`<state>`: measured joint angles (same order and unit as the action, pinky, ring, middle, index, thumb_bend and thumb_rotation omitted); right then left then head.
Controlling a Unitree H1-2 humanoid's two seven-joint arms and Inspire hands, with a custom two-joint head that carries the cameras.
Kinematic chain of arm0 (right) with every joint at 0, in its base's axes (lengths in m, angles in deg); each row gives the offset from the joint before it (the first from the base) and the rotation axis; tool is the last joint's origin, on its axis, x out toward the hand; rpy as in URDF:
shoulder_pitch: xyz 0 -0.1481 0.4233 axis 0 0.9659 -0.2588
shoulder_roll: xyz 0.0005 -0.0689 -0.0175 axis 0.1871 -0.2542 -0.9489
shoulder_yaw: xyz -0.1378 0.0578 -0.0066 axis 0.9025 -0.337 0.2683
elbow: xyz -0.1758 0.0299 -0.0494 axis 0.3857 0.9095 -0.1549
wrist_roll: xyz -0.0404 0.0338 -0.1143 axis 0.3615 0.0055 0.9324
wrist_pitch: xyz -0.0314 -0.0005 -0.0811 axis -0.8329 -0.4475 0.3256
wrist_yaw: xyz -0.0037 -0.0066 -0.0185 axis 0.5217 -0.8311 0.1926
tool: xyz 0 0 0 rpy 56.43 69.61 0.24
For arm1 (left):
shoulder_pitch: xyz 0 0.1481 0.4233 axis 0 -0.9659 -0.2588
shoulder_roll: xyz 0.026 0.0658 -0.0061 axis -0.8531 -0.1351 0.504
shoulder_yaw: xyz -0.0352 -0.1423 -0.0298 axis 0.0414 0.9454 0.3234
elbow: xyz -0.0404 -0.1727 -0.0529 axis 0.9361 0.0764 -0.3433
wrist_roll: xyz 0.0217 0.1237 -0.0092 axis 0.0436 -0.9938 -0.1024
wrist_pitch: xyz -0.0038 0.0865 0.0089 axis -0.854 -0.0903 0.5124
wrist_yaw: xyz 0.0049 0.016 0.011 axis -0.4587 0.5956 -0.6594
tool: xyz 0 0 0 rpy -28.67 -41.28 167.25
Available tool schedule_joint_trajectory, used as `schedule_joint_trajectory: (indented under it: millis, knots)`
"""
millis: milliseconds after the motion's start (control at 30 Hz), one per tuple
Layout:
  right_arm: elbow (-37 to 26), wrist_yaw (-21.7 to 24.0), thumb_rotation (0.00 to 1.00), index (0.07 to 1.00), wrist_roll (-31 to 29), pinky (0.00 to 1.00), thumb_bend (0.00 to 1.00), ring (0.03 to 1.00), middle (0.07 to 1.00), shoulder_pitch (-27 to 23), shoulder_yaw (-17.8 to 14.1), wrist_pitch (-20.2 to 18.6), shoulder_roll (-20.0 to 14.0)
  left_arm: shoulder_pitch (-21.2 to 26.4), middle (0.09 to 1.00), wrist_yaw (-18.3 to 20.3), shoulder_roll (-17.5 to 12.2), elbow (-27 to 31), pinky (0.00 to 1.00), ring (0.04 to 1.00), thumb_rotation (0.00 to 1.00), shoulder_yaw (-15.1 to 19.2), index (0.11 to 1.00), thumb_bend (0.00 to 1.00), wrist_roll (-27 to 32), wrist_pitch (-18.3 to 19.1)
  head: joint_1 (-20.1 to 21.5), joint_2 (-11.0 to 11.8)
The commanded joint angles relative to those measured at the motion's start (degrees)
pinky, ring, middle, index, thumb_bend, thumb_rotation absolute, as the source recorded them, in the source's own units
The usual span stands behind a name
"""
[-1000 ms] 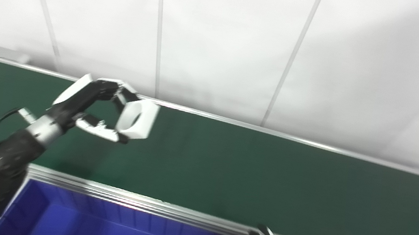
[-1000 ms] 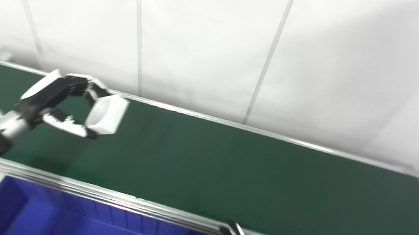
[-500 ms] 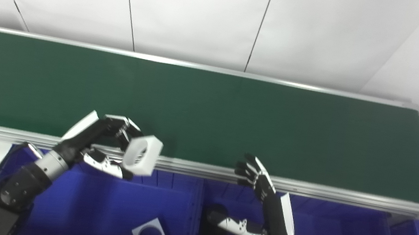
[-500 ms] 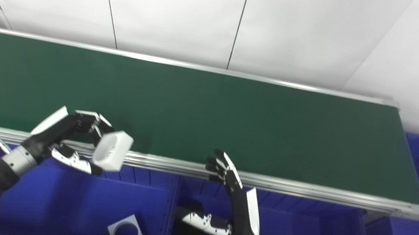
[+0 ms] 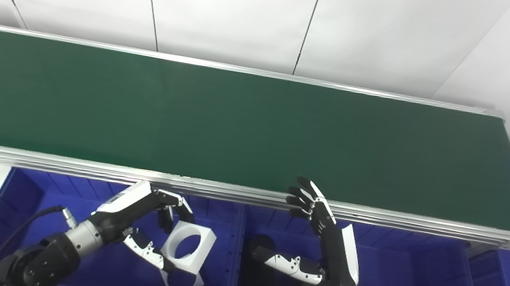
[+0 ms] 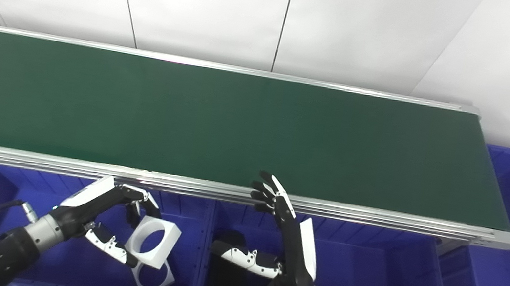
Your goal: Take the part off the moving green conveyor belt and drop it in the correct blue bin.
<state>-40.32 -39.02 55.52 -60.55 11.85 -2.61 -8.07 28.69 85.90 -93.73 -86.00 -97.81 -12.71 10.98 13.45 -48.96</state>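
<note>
1. The pick looks done: the green conveyor belt (image 5: 248,122) is bare across the whole visible stretch, and the part (image 5: 187,245), a white square block with a round hole through it, is off the belt and over the left blue bin (image 5: 1,207).
2. The left hand (image 5: 138,226) holds the part, fingers curled over its far edge and thumb under its near edge. The part hangs inside the bin's opening, just above a second white block (image 5: 181,283) lying on the bin floor; I cannot tell whether the two touch.
3. What is left, as I judge it, is only the release: opening the fingers so the part drops beside or onto its twin. The matching block suggests this is the correct bin.
4. The part is tilted, its holed face turned up and toward the near left. It is roughly square, so no clear long axis shows.
5. The right hand (image 5: 319,252) holds nothing, fingers spread and pointing up toward the belt's near rail, over the middle blue bin (image 5: 414,285).
</note>
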Motion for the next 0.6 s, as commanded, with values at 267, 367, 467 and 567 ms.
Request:
schedule_joint_trajectory:
  millis: [267,367,467,567]
  knots:
    - [-2.5,-0.5,0.27,0.883,0.1,0.68,0.83,0.766,0.805,0.1,-0.5,-0.2,0.8,-0.2,0.501,-1.3,-0.1,5.3,0.52,0.58,0.0,-1.8,0.512,0.51,-15.1,8.4,-0.9,0.2]
    - [-2.4,-0.3,0.27,0.884,-0.4,0.68,0.83,0.768,0.807,0.1,-0.5,-0.1,0.7,-0.4,0.731,-2.6,0.1,5.7,0.59,0.69,0.07,-2.0,0.501,0.51,-18.1,9.7,-0.8,0.3]
    - [-2.2,-0.3,0.25,0.88,-0.8,0.68,0.83,0.768,0.805,0.1,-0.5,0.1,0.8,-1.2,0.83,-2.2,-0.2,8.6,0.65,0.776,0.31,-2.1,0.751,0.63,-22.0,12.8,-0.8,0.3]
    - [-2.4,-0.3,0.25,0.882,-0.9,0.69,0.83,0.77,0.805,0.2,-0.5,0.0,0.8,-2.0,0.894,-2.0,-0.2,10.4,0.76,0.848,0.44,-1.6,0.855,0.78,-22.3,13.9,-0.8,0.3]
